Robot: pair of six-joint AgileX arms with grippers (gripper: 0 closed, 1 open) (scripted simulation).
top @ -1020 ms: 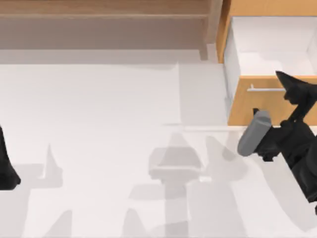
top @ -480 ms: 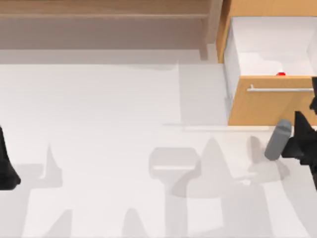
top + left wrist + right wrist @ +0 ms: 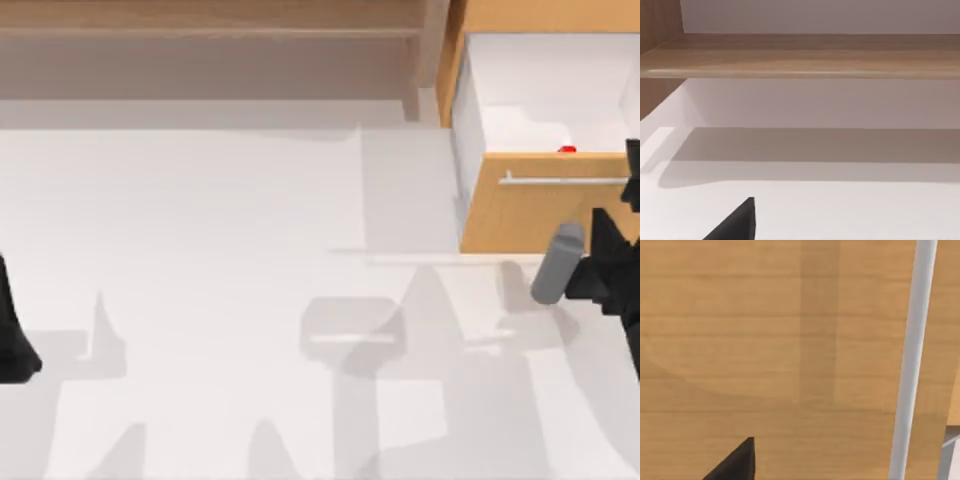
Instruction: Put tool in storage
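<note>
The storage (image 3: 520, 215) is an orange-tan drawer standing pulled out at the back right, white inside, with a silver bar handle (image 3: 560, 180) across its front. Just behind the front panel, inside the drawer, a small red spot marks the tool (image 3: 567, 150); its black body is hidden by the panel. My right gripper (image 3: 632, 180) is open in front of the drawer at the right edge, holding nothing. In the right wrist view one black fingertip (image 3: 739, 461) shows close against the drawer front (image 3: 765, 340) and the handle (image 3: 912, 365). My left gripper (image 3: 12, 340) is parked at the left edge, open.
A pale brown wooden shelf (image 3: 200, 20) runs along the back left and shows in the left wrist view too, as the shelf board (image 3: 800, 55). The grey cylinder (image 3: 556, 263) of my right arm sticks out over the table before the drawer. The white table (image 3: 250, 250) spreads wide between the arms.
The right gripper has drawn back from over the drawer's front toward the right edge. The tool's red part now shows inside the drawer. The left arm has not moved.
</note>
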